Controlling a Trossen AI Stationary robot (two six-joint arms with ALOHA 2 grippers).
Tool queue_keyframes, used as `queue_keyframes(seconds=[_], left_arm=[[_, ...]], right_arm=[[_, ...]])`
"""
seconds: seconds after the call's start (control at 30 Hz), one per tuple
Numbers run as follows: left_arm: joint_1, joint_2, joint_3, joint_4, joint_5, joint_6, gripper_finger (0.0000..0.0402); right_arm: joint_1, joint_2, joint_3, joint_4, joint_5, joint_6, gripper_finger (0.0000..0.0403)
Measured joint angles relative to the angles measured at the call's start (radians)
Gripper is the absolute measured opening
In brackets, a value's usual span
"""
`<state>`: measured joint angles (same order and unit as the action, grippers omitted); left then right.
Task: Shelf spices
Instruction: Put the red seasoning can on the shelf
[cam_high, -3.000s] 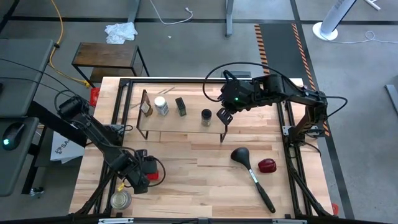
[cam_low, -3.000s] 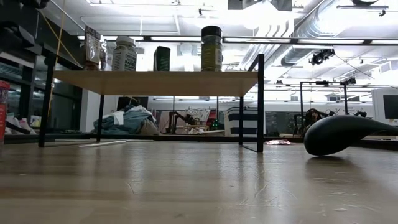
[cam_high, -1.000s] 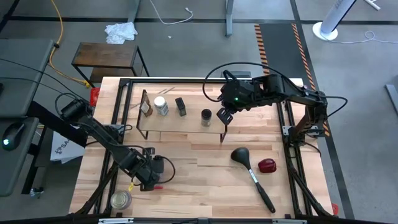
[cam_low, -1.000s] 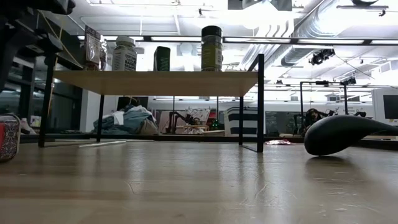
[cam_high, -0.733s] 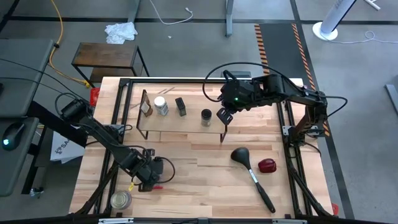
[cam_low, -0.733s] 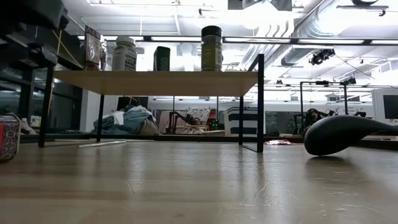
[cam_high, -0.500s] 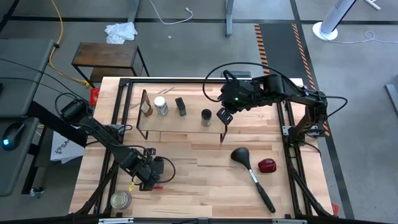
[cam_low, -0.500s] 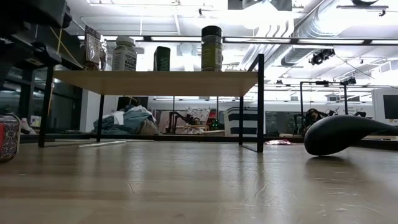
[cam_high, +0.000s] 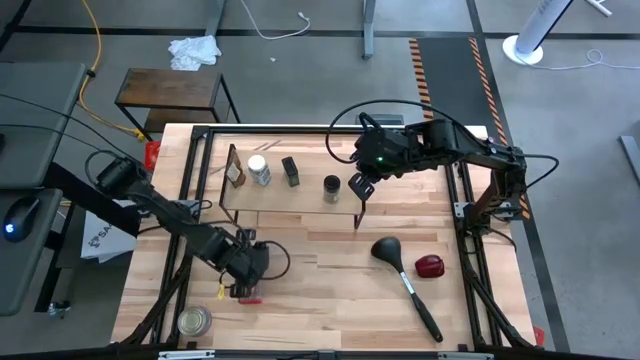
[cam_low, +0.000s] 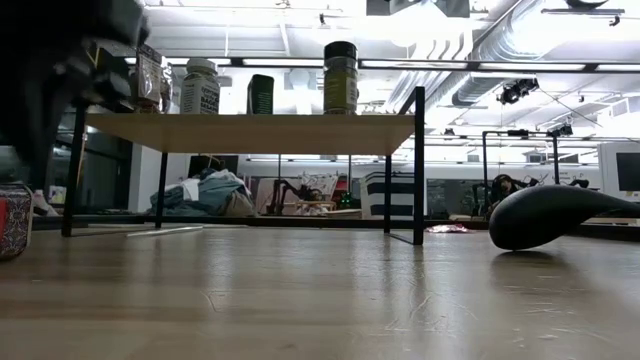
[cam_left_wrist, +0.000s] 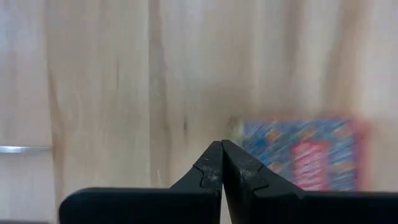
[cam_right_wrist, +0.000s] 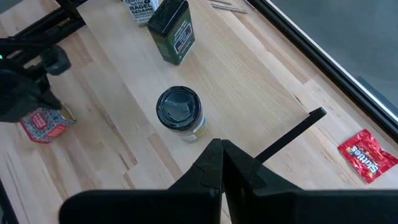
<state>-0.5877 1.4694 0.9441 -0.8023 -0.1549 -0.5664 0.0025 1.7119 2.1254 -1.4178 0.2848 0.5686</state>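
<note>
My left gripper (cam_high: 252, 270) has swung away from the table's left edge toward the middle since a second ago; its fingers (cam_left_wrist: 222, 167) are pressed together and empty. It hangs just above the red square tin (cam_high: 247, 293), which rests on the table (cam_high: 330, 290) in front of the shelf (cam_high: 300, 203), not yet up there. The brown bottle (cam_high: 235, 174), white-capped jar (cam_high: 259, 170), small black box (cam_high: 291, 171) and dark-lidded glass jar (cam_high: 331, 187) stand on the shelf top. My right gripper (cam_high: 357, 186), likewise clenched shut, has held at the shelf's right end. I judge one spice remains.
</note>
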Motion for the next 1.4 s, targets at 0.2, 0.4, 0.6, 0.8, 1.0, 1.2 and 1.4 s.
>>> queue_keyframes(seconds=[0.2, 0.4, 0.6, 0.8, 1.0, 1.2, 1.4], left_arm=[[-0.047, -0.051, -0.027, 0.017, 0.018, -0.005, 0.0], [-0.058, -0.049, -0.089, 0.052, 0.067, -0.024, 0.0], [-0.058, -0.049, -0.09, 0.109, 0.064, 0.013, 0.0], [-0.054, -0.052, -0.133, 0.14, 0.065, 0.018, 0.0], [-0.05, -0.054, -0.158, 0.196, 0.051, 0.019, 0.0], [-0.008, -0.052, -0.16, 0.193, -0.011, 0.045, 0.0], [0.055, -0.053, -0.186, 0.216, -0.043, 0.097, 0.0]], right_arm=[[-0.003, 0.0, 0.0, 0.0, 0.001, 0.0, 0.0], [-0.003, 0.0, 0.0, 0.0, 0.001, 0.0, 0.0], [-0.003, 0.0, 0.0, -0.001, 0.0, 0.0, 0.0], [-0.002, 0.0, 0.0, -0.001, 0.0, 0.011, 0.0], [-0.003, 0.0, 0.0, -0.001, 0.0, 0.019, 0.0], [-0.003, 0.0, 0.0, -0.001, 0.0, 0.037, 0.0], [-0.002, 0.0, 0.0, -0.001, 0.0, 0.05, 0.0]])
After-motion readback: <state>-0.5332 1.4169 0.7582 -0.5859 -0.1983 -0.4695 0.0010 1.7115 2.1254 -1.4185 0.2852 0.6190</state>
